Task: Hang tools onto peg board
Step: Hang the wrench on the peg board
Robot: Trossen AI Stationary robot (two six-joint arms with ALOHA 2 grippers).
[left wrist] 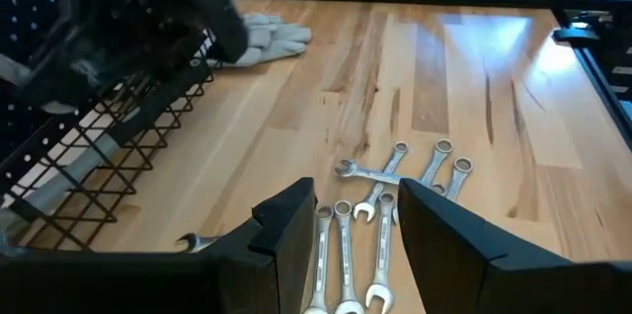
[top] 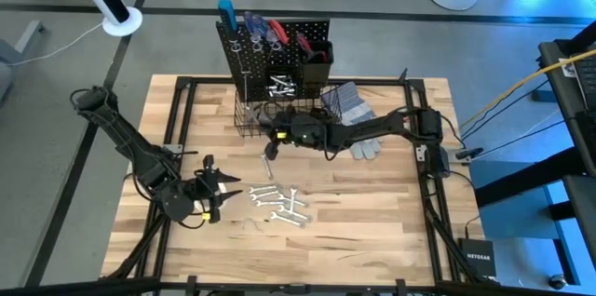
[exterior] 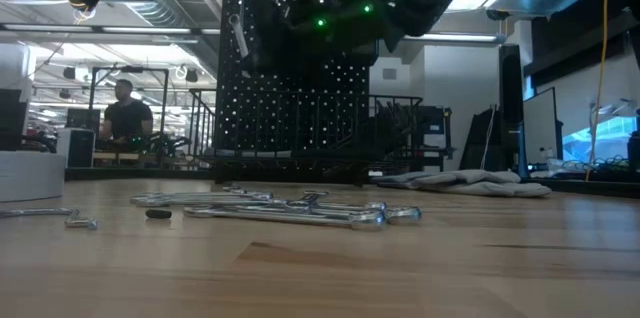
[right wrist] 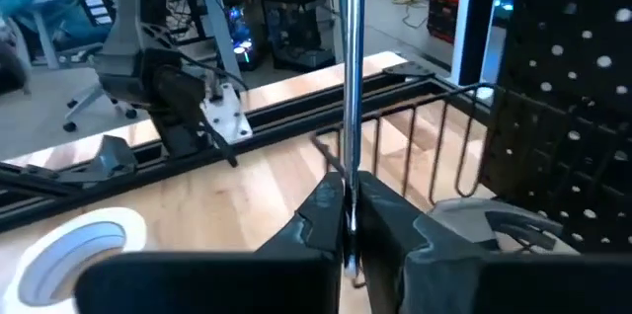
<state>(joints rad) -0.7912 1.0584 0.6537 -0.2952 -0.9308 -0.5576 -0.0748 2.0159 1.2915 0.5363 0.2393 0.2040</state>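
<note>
On the left of the table point(top: 372, 231), the left gripper point(top: 216, 195) hovers well above the wood, just beside the loose wrenches point(top: 279, 205). Its fingers point(left wrist: 286, 245) stand apart with nothing between them; in the left wrist view the wrench ends lie on the wood directly ahead.

Centre: the wrenches form a fanned cluster of silver open-ended and ring spanners, some overlapping. These are not yet hung, so the task appears partly done.

Above centre, the peg board point(top: 279, 49) stands upright at the far edge of the table. It is black and perforated, and already carries several tools (red- and blue-handled items at the top, silver pieces on hooks lower down). A black wire basket point(top: 253, 117) sits at its base.

Right of centre, the right gripper point(top: 279, 136) hovers by the basket front. Its fingers point(right wrist: 321, 217) are clenched on a slim silver wrench point(right wrist: 352, 77), held upright in the right wrist view; this piece appears to be next for hanging.

Further right, grey work gloves point(top: 352, 110) lie flat beside the board.
</note>
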